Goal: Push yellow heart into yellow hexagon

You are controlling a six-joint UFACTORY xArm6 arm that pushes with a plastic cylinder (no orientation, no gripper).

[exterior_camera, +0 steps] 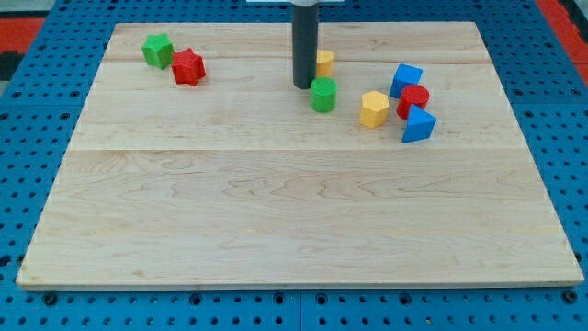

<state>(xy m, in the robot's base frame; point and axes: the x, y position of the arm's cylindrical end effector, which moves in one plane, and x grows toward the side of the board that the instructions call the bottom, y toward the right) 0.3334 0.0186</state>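
My tip [303,86] rests on the board near the view's top centre. A yellow block [324,63], partly hidden behind the rod, sits just right of and above the tip; its shape is hard to make out. A second yellow block [373,108], which looks like the hexagon, lies further right and lower. A green cylinder [322,95] stands just right of the tip, between the two yellow blocks.
A blue cube [405,79], a red cylinder [413,100] and a blue triangular block [418,124] cluster right of the yellow hexagon. A green block [158,50] and a red star [187,67] sit at the top left. The wooden board [294,221] ends in blue pegboard.
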